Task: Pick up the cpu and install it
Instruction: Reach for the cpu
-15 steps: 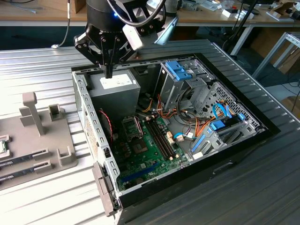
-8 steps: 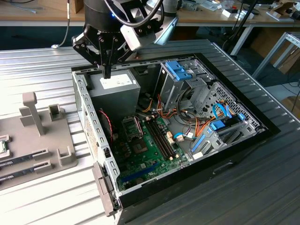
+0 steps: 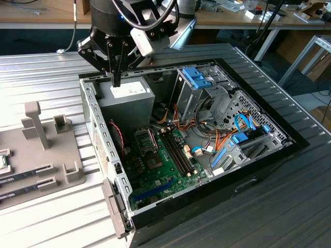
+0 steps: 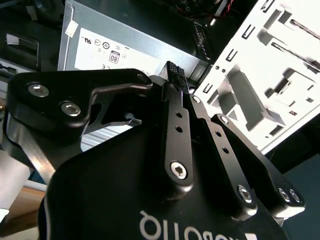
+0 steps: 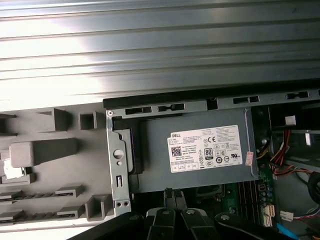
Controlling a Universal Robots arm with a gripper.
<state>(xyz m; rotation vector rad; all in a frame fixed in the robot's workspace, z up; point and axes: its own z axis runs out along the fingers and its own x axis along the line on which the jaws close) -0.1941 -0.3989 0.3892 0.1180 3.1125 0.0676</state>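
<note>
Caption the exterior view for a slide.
Black gripper, fingers closed, poised over the grey metal power-supply box inside the open computer case.

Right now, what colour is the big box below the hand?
The box is grey, with a white label; see the first wrist view.

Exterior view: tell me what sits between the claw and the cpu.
In the exterior view, the grey power-supply box sits between the claw and the cpu.
</note>
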